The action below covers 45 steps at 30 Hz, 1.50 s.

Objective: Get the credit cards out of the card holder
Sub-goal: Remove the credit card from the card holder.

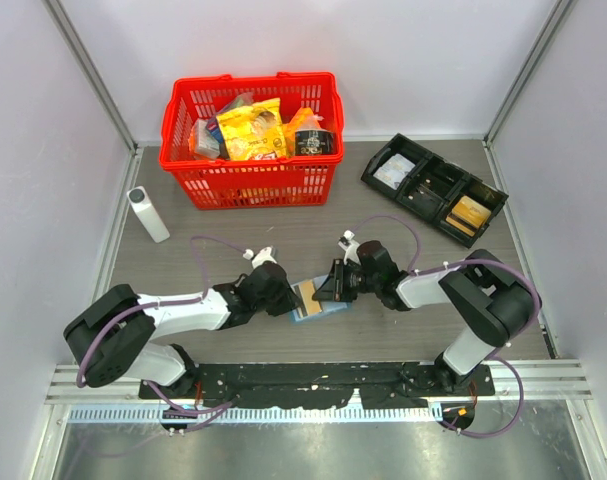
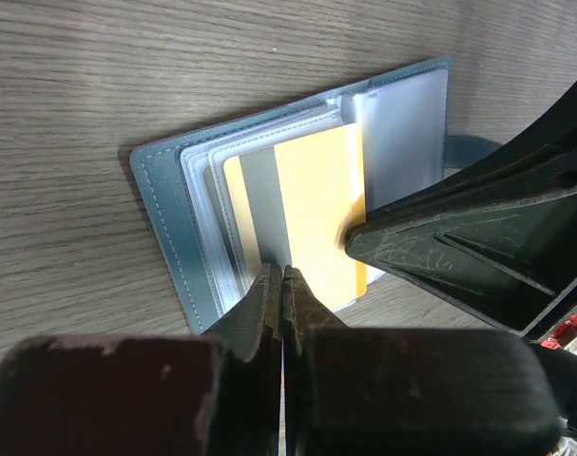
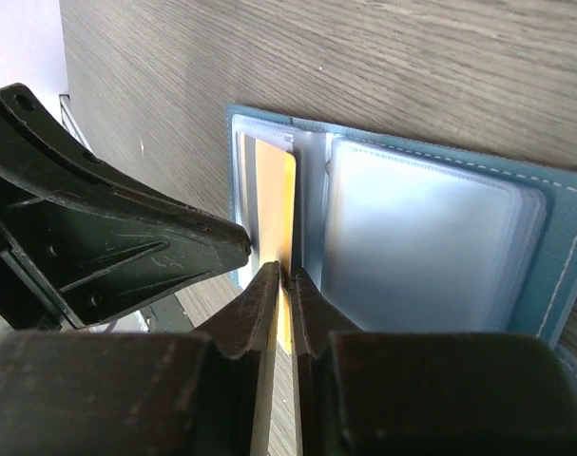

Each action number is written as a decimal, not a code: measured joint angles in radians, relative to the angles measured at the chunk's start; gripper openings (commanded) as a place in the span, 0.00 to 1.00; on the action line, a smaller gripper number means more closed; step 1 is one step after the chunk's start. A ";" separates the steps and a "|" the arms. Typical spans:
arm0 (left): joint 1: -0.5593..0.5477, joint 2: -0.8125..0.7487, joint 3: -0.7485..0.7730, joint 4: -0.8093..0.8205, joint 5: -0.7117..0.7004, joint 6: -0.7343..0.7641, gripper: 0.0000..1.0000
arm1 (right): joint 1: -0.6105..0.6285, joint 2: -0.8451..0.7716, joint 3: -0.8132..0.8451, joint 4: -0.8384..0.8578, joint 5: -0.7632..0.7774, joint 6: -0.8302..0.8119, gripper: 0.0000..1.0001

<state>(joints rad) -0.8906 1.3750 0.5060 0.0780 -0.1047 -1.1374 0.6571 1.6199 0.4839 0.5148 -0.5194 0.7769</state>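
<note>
Step in hand: we're on the pull! A gold card (image 2: 307,209) is being worked off the open card holder (image 2: 164,218), with both arms crowded in over it.
Where it all sits: the card holder lies flat and open on the table (image 2: 126,57), between the two grippers and well short of the back wall.
Right gripper (image 3: 286,275): fingers clamped on the card's right long edge, with a sliver of gold showing between them.
Left gripper (image 2: 283,274): fingers pressed together right at the card's left long edge. I can't tell whether they pinch the card, a sleeve or nothing at all.
Card position: on the holder's left half, lying on top of the clear plastic sleeves (image 3: 421,237). Its face shows almost whole, so it looks mostly free, though I can't tell whether the far end is tucked in.
Which way it points: striped side up, with the grey stripe along the left long edge.
Long axis: running from near to far, parallel to the holder's fold and a touch skewed.
Next move, as I read it: the right gripper draws the card clear while the left pins the holder down, so it doesn't ride along.
Watch for: a thin card held only by its edge could easily slip or twist.
</note>
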 measured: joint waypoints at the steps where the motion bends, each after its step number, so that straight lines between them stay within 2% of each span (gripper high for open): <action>1: 0.001 0.000 0.000 0.000 0.000 -0.003 0.00 | 0.000 0.002 0.000 0.005 0.000 0.005 0.15; 7: 0.003 -0.003 -0.005 0.005 0.000 -0.009 0.00 | -0.007 0.011 -0.008 0.053 -0.013 0.034 0.16; 17: 0.014 -0.016 -0.021 0.019 0.003 -0.017 0.00 | -0.025 0.029 -0.026 0.139 -0.049 0.073 0.01; 27: 0.026 -0.022 -0.040 0.019 0.005 -0.034 0.00 | -0.072 0.028 -0.051 0.173 -0.080 0.072 0.01; 36: 0.027 -0.022 -0.043 0.014 0.010 -0.033 0.00 | -0.100 0.007 -0.057 0.137 -0.088 0.036 0.01; 42: 0.027 -0.056 -0.042 -0.034 0.014 -0.014 0.12 | -0.104 0.007 -0.057 0.116 -0.089 0.024 0.01; 45: 0.027 -0.069 -0.022 -0.054 0.023 -0.003 0.13 | -0.104 0.008 -0.057 0.116 -0.089 0.023 0.01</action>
<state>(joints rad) -0.8631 1.3060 0.4843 0.0242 -0.0822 -1.1400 0.5529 1.6276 0.4267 0.6304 -0.6083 0.8001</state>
